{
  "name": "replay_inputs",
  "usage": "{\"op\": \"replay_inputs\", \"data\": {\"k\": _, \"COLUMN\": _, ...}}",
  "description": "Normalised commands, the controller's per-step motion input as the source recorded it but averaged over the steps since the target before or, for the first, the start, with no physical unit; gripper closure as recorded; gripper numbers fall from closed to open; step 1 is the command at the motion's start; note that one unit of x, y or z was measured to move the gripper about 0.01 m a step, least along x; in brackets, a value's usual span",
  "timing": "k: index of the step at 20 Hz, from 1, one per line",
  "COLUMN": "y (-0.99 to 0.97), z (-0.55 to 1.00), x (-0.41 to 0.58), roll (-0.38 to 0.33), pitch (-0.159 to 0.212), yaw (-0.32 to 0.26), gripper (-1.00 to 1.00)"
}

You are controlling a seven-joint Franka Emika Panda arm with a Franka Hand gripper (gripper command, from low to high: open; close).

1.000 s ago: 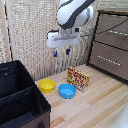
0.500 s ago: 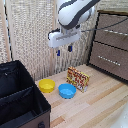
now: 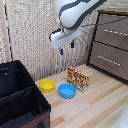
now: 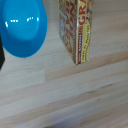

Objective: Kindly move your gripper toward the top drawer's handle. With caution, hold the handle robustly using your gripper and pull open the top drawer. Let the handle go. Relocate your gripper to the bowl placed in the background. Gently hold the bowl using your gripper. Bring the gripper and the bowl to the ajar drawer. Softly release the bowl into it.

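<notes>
With fingers apart and empty, the tool hung left of the handle and needed a level approach.

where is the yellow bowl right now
The yellow bowl sits on the wooden floor, just to the exterior view's left of the blue bowl, close beside the black bin.
</notes>
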Motion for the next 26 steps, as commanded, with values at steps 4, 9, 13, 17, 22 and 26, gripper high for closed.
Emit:
{"op": "replay_inputs", "data": {"k": 4, "y": 0.00, "z": 0.07, "x": 0.000, "roll": -0.366, "pitch": 0.000, "yaw": 0.130, "gripper": -1.00}}
{"op": "replay_inputs", "data": {"k": 9, "y": 0.00, "z": 0.09, "x": 0.000, "roll": -0.361, "pitch": 0.000, "yaw": 0.131, "gripper": -1.00}}
{"op": "replay_inputs", "data": {"k": 13, "y": 0.00, "z": 0.10, "x": 0.000, "roll": -0.359, "pitch": 0.000, "yaw": 0.129, "gripper": -1.00}}
{"op": "replay_inputs", "data": {"k": 17, "y": 0.00, "z": 0.09, "x": 0.000, "roll": -0.360, "pitch": 0.000, "yaw": 0.129, "gripper": -1.00}}
{"op": "replay_inputs", "data": {"k": 22, "y": 0.00, "z": 0.07, "x": 0.010, "roll": -0.367, "pitch": 0.000, "yaw": 0.121, "gripper": -1.00}}
{"op": "replay_inputs", "data": {"k": 26, "y": 0.00, "z": 0.09, "x": 0.051, "roll": -0.364, "pitch": 0.000, "yaw": 0.111, "gripper": -1.00}}
